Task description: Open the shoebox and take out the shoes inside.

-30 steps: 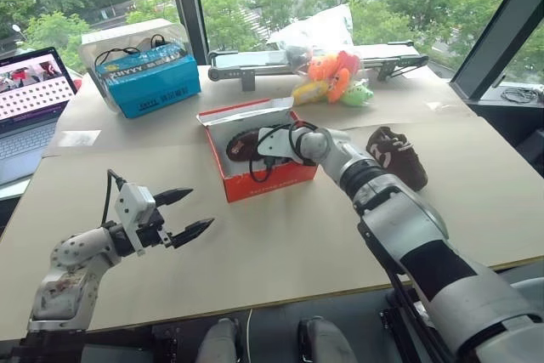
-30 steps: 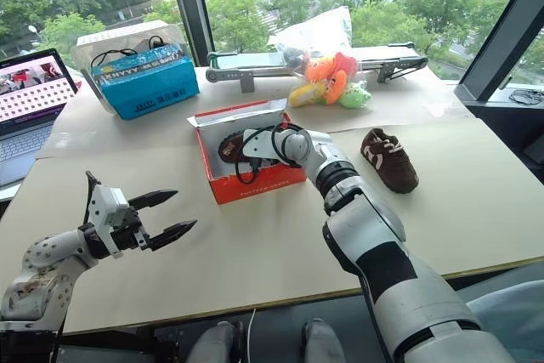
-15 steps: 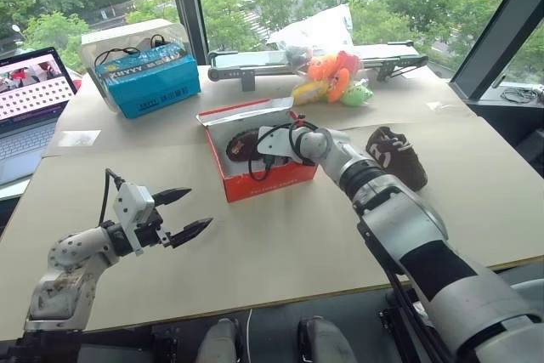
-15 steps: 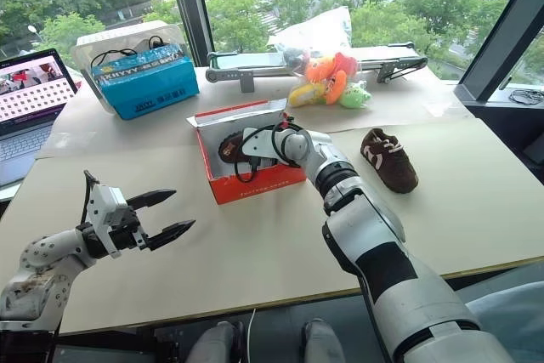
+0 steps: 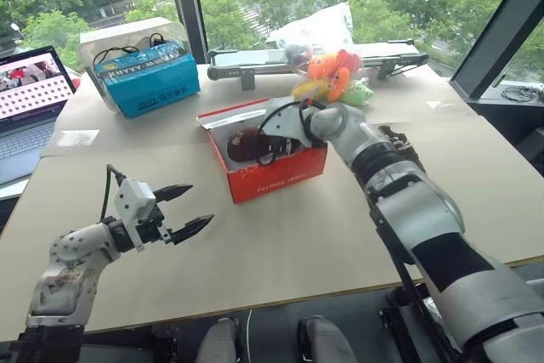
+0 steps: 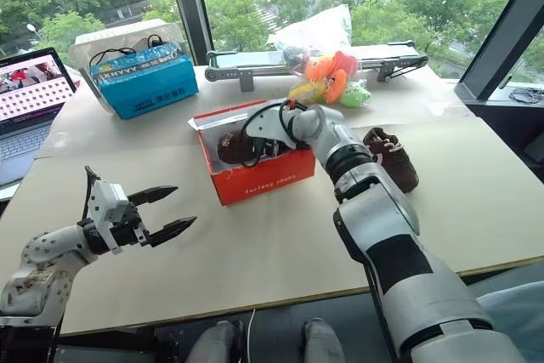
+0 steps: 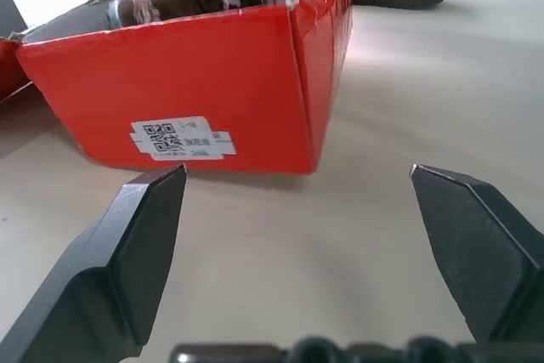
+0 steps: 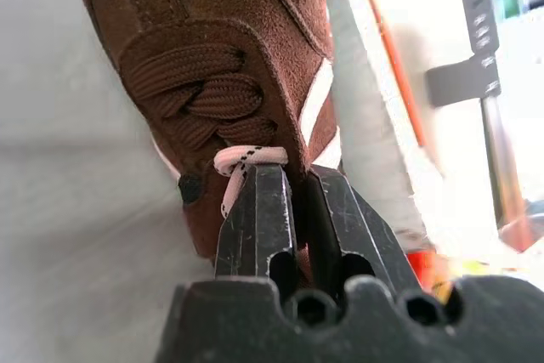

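Observation:
The red shoebox (image 5: pixel 285 178) stands open at the table's middle, lid (image 5: pixel 242 113) folded back. One dark brown shoe (image 8: pixel 221 40) with white markings is raised inside it, and my right gripper (image 8: pixel 297 184) is shut on the shoe's rim by the laces. In the head views that gripper (image 5: pixel 274 135) reaches into the box from the right. A second shoe (image 6: pixel 393 157) lies on the table right of the box, partly behind my right arm. My left gripper (image 5: pixel 185 208) hovers open, holding nothing, left of and nearer than the box, facing its labelled end (image 7: pixel 195 82).
A blue box (image 5: pixel 149 78) and a laptop (image 5: pixel 30 95) sit at the back left. Orange, yellow and green plush toys (image 5: pixel 333 76), a plastic bag and a long grey device (image 5: pixel 255 61) lie along the window. The table's front edge runs close below my left arm.
My right gripper has shut on the shoe in the box and risen with it. The box has shifted slightly to the right. The left arm has stayed still.

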Robot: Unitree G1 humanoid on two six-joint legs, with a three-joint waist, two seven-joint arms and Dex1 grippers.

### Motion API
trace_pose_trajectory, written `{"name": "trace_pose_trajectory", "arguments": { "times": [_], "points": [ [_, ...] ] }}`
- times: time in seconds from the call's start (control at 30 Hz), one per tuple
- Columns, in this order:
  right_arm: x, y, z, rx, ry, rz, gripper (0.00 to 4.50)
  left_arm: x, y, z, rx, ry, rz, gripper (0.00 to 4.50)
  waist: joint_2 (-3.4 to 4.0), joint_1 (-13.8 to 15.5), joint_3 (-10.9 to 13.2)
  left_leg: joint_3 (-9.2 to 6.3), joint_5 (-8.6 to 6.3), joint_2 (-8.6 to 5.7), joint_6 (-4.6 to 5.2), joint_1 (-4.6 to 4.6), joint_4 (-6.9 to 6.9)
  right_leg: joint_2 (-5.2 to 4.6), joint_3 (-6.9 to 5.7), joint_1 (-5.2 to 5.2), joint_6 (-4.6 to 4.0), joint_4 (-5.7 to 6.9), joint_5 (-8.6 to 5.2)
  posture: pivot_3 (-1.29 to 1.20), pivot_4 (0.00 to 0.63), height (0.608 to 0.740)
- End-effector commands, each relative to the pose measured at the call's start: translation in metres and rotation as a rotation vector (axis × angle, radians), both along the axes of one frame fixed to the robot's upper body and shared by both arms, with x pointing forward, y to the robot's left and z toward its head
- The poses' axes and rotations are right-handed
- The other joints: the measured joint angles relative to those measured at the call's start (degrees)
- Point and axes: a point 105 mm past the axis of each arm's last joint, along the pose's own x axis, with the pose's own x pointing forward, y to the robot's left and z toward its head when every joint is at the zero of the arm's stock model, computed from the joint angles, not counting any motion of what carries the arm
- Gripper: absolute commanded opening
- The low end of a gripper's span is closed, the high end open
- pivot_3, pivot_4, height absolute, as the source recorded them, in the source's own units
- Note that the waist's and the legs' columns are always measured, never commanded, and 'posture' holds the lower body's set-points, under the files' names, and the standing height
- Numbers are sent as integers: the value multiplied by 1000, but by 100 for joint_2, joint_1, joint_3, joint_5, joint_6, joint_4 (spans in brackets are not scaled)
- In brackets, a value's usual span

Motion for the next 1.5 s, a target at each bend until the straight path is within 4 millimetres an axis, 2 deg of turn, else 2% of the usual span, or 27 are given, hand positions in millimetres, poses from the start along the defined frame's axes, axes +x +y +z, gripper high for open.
{"name": "trace_pose_trajectory", "arguments": {
  "times": [0.03, 0.27, 0.47, 0.57, 0.63, 0.73, 0.9, 0.93, 1.0, 1.1, 1.17, 1.23, 1.33, 1.43, 1.5],
  "points": [
    [-6, 11, 40, 80, -79, 52, 28, 3, -3, 6, -2, -25, -21, 4500, 0, -13, 0, 0, 0, 0, 0, 0, 0, 0, 0, 0, 0, 0, 0, 0, 150, 740],
    [-13, 12, 46, 167, -11, 75, 28, 7, -4, 7, 3, -27, -32, 4500, 0, -13, 0, 1, 0, 0, 0, 0, 0, 0, 0, 0, 0, 0, 0, 0, 150, 740],
    [-10, -3, 27, 140, 5, 25, 28, 8, -4, 7, 4, -30, -31, 4500, -1, 9, -1, 0, 0, -1, 0, 0, 2, 0, 0, 3, 0, 0, 1, 0, 150, 740],
    [-8, -9, 32, 167, -35, -14, 28, 7, -4, 6, 5, -25, -32, 4500, -1, 8, 0, 1, 0, -1, 0, 0, 2, 0, 0, 1, 0, 1, 1, 0, 150, 740],
    [-8, -14, 42, 190, -63, -29, 28, 7, -5, 5, 4, -23, -33, 4500, 1, 8, 1, 1, 0, -1, 0, -1, 2, 0, 0, -1, 0, 2, 1, 0, 150, 740],
    [-18, -25, 79, 287, -115, -39, 28, 7, -5, 4, 3, -19, -32, 4500, 1, 8, 2, 2, 0, 0, 0, -5, 2, 0, 1, -5, 0, 1, 1, 0, 150, 740],
    [-36, -47, 128, 496, -98, -103, 28, 7, -8, 1, 1, -13, -39, 4500, 1, 20, 2, 2, 0, 0, 0, -4, 1, 0, 1, -4, 0, 0, 1, 0, 150, 740],
    [-40, -50, 133, 520, -84, -113, 28, 7, -8, 0, 1, -12, -40, 4500, 1, 27, 2, 2, 0, 0, 1, -4, 2, 0, 1, -4, 0, 1, 1, 0, 150, 740],
    [-43, -78, 142, 640, 16, -266, 28, 8, -9, 0, -7, -10, -41, 4500, 1, 54, 2, 2, 0, 1, 0, -4, 3, 0, 1, -4, 0, 1, 1, 0, 150, 740],
    [-55, -117, 144, 803, 183, -470, 28, 9, -11, -1, -14, -8, -43, 4500, 1, 149, 2, 1, -2, 2, -3, -5, 4, -1, 0, -5, -2, 1, 2, 0, 150, 740],
    [-64, -136, 147, 889, 231, -561, 28, 8, -11, -2, -15, -3, -44, 4500, 1, 208, 2, 0, -25, 0, -40, -9, 4, -4, -2, -6, -4, -2, 1, 0, 150, 740],
    [-72, -165, 150, 1025, 289, -696, 28, 8, -12, -4, -18, 4, -46, 4500, 1, 222, 2, 4, -26, -1, -43, -10, 4, -6, -2, -7, -4, -6, 1, 0, 150, 740],
    [-80, -184, 139, 1098, 366, -808, 28, 7, -12, -6, -21, 10, -49, 4500, 1, 230, 2, 8, -27, -1, -45, -10, 4, -8, -1, -9, -3, -7, 1, 0, 150, 740],
    [-78, -195, 105, 1105, 464, -894, 28, 7, -13, -8, -22, 16, -54, 4500, -1, 208, 0, 9, -28, 1, -45, -9, 2, -7, -1, -10, -3, -6, 1, 0, 150, 740],
    [-75, -202, 75, 1097, 525, -952, 28, 7, -15, -8, -25, 18, -58, 4500, -2, 189, -1, 8, -27, 1, -44, -6, 3, -6, -1, -6, -2, -5, 1, 0, 150, 740]
  ]
}}
